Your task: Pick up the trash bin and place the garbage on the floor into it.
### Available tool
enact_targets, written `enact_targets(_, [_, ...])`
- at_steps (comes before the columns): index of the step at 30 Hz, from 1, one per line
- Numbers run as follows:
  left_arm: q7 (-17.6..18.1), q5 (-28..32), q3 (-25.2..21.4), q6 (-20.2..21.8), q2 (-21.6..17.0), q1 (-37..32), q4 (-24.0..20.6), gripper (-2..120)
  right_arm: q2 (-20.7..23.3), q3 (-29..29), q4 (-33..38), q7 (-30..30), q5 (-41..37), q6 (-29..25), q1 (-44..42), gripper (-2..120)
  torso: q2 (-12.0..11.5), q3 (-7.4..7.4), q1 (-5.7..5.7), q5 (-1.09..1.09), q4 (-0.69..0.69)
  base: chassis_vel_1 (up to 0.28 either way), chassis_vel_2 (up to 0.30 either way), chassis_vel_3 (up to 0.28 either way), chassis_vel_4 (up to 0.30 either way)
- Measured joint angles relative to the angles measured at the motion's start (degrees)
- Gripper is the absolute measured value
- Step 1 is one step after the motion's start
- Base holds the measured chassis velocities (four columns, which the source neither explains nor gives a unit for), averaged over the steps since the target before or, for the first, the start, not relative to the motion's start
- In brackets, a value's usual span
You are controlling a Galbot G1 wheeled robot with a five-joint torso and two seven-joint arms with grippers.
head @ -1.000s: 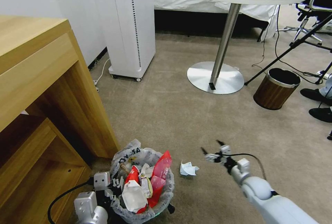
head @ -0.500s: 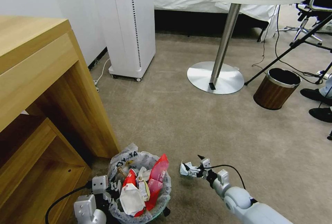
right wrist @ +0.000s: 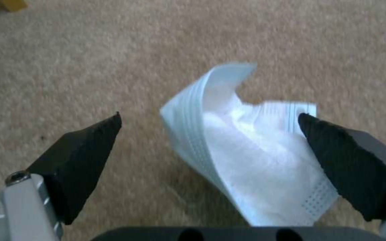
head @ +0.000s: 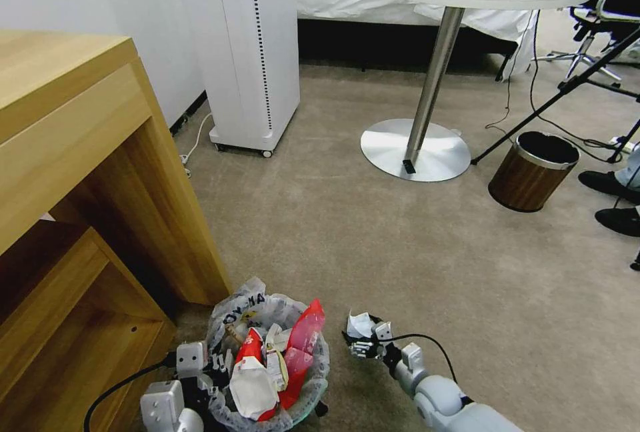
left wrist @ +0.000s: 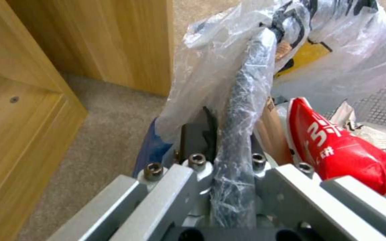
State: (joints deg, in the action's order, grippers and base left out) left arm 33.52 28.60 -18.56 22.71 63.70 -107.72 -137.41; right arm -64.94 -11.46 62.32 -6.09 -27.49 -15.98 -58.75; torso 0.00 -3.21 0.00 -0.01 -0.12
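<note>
The trash bin (head: 325, 360), a small round bin lined with a crinkly printed bag, stands on the beige floor (head: 373, 239) beside the wooden desk, packed with red and white wrappers. My left gripper (head: 200, 369) is shut on its rim; up close the bag-covered rim (left wrist: 246, 100) runs between the fingers of the left gripper (left wrist: 229, 160). A crumpled white-and-blue piece of garbage (head: 359, 324) lies on the carpet just right of the bin. My right gripper (head: 361, 339) is down at it, open, with the piece (right wrist: 255, 160) between the black tips of the right gripper (right wrist: 208, 115).
A wooden desk (head: 80, 172) closes off the left. A white tower unit (head: 250, 52) stands behind. The round table's base (head: 415, 149) and a brown wood-grain bin (head: 530, 172) sit further out. Tripod legs, cables and a person's shoes (head: 610, 183) occupy the right edge.
My right gripper has swung left and down from open carpet to the white piece and now straddles it. The bin in my left gripper has shifted slightly toward me.
</note>
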Motion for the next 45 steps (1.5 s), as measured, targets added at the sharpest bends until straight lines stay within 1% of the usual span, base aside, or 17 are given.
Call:
enact_targets(6, [-0.11,-0.13,-0.02,-0.17,-0.11,-0.2,0.04,0,-0.41,1.0,-1.93,-0.58,0.87,-0.96,-0.32,100,0.0,0.0,0.0,0.01,-0.01,0.0,0.0,0.0,0.0])
enact_targets(13, [-1.16,-1.42,-0.16,-0.73,-0.16,-0.96,-0.04,0,1.08,2.12,-2.15,-0.86,1.07,-1.61,-0.97,99,0.0,0.0,0.0,0.01,-0.01,0.0,0.0,0.0,0.0])
enact_targets(15, [-1.76,-2.41,0.15,-0.87,0.23,-1.5,-0.04,0,1.74,2.38,-1.64,-1.66,0.39,-2.02,-0.98,91,0.0,0.0,0.0,0.01,0.0,0.0,0.0,0.0,0.0])
enact_targets(16, [-1.76,-2.41,0.15,-0.87,0.23,-1.5,-0.04,0,1.74,2.38,-1.64,-1.66,0.39,-2.02,-0.98,91,0.0,0.0,0.0,0.01,0.0,0.0,0.0,0.0,0.0])
enact_targets(18, [-2.16,-3.02,0.3,-0.9,0.53,-1.75,-0.04,0,2.47,2.43,-1.18,-1.84,-0.16,-2.36,-0.89,81,0.0,0.0,0.0,0.01,0.0,0.0,0.0,0.0,0.0])
enact_targets(20, [-2.18,-3.12,0.27,-0.93,0.53,-1.75,-0.04,0,2.75,2.43,-0.94,-1.9,-0.28,-2.43,-0.84,78,0.0,0.0,0.0,0.01,0.0,0.0,0.0,0.0,0.0])
enact_targets(23, [-2.17,-3.13,-0.31,-1.28,0.1,-1.73,-0.21,0,3.64,2.85,0.11,-1.37,-0.73,-2.6,-0.71,63,0.0,0.0,0.0,0.01,0.0,0.0,0.0,0.0,0.0])
enact_targets(24, [-2.17,-3.13,-0.31,-1.28,0.1,-1.73,-0.21,0,3.64,2.85,0.11,-1.37,-0.73,-2.6,-0.71,63,0.0,0.0,0.0,0.01,0.0,0.0,0.0,0.0,0.0])
enact_targets(27, [-2.01,-2.43,-0.39,-1.39,-0.21,-1.32,-0.24,0,4.11,3.33,0.46,-1.03,-0.8,-2.61,-0.76,47,0.0,0.0,0.0,0.01,0.0,0.0,0.0,0.0,0.0])
enact_targets(30, [-1.89,-2.1,-0.54,-1.41,-0.56,-0.85,-0.31,0,4.18,3.53,0.6,-1.0,-0.83,-2.63,-0.85,40,0.0,0.0,0.0,0.0,0.0,0.0,0.0,0.0,0.0])
enact_targets(31, [-1.68,-1.96,-0.63,-1.47,-1.08,-0.87,-0.37,0,4.31,3.78,0.8,-1.0,-0.88,-2.75,-1.02,33,0.0,0.0,0.0,0.01,-0.01,0.0,0.0,0.0,0.0])
enact_targets(32, [-1.68,-1.96,-0.63,-1.47,-1.08,-0.87,-0.37,0,4.31,3.78,0.8,-1.0,-0.88,-2.75,-1.02,33,0.0,0.0,0.0,0.01,-0.01,0.0,0.0,0.0,0.0])
enact_targets(34, [-1.7,-2.28,-0.39,-1.45,-0.91,-1.16,-0.31,0,4.56,4.07,1.03,-1.11,-0.97,-2.88,-1.23,22,0.0,0.0,0.0,0.0,0.0,0.0,0.0,0.0,0.0])
enact_targets(35, [-1.7,-2.28,-0.39,-1.45,-0.91,-1.16,-0.31,0,4.56,4.07,1.03,-1.11,-0.97,-2.88,-1.23,22,0.0,0.0,0.0,0.0,0.0,0.0,0.0,0.0,0.0])
enact_targets(41, [-2.39,-3.59,0.05,-1.71,-0.25,-1.87,-0.18,0,4.32,5.23,0.99,-2.84,-1.31,-3.82,-1.09,0,0.0,0.0,0.01,0.02,0.0,0.0,0.0,0.0,0.0])
enact_targets(43, [-2.36,-3.49,0.02,-1.78,-0.3,-1.87,-0.18,0,4.54,5.66,1.73,-3.1,-1.64,-3.89,-1.16,0,0.0,0.0,0.0,0.02,0.0,0.0,0.0,0.0,0.0])
enact_targets(45, [-1.85,-1.83,-0.57,-1.8,-1.16,-1.16,-0.46,0,6.44,8.67,7.71,-4.44,-3.26,-4.24,-1.65,0,0.0,0.0,0.01,0.01,-0.01,0.0,0.0,0.0,0.0])
